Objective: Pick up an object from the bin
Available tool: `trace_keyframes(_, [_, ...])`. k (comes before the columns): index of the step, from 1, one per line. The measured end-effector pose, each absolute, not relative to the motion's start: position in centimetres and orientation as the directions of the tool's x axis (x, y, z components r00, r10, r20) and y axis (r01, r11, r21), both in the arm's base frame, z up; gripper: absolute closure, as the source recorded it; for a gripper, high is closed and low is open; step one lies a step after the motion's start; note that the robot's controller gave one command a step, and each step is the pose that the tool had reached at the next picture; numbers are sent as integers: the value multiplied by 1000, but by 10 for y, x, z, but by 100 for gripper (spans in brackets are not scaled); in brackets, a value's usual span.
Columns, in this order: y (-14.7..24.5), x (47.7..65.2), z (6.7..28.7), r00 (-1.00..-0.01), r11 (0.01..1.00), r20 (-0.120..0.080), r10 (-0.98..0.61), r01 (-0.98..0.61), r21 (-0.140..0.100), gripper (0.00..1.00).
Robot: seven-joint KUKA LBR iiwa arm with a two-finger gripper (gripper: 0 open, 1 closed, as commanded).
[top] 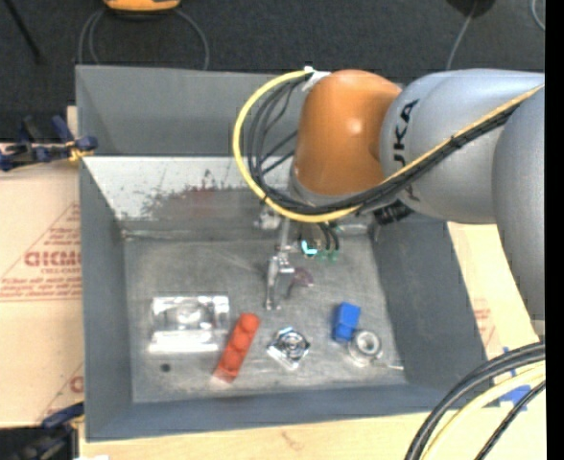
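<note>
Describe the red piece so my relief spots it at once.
Start at the grey bin, near wall, left of centre. The red block lies slanted between a clear plastic pack and a silvery metal part; it alone is red and long.

Red brick (pixel 237 346) lies flat, slanted, at bin (pixel 109 257) front.

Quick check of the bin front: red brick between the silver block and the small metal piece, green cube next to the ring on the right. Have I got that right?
Not quite. The camera view shows that the cube next to the ring is blue, not green. The rest holds: the red brick lies between the silver block and the small metal piece.
</note>
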State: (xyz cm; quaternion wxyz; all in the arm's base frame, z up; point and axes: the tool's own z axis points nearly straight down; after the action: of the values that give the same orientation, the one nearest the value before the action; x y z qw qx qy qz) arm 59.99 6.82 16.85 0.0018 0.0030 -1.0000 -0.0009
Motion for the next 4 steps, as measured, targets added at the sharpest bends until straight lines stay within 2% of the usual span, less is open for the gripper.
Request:
trace_keyframes(1, [38,561,78,-1000,1000,-3,12,12,3,0])
trace_keyframes(2, [39,563,80,-1000,1000,-4,12,12,3,100])
trace_keyframes(3, [39,563,80,-1000,1000,-4,13,13,3,0])
trace_keyframes(4, [65,514,75,-988,988,-25,-153,-153,-4,0])
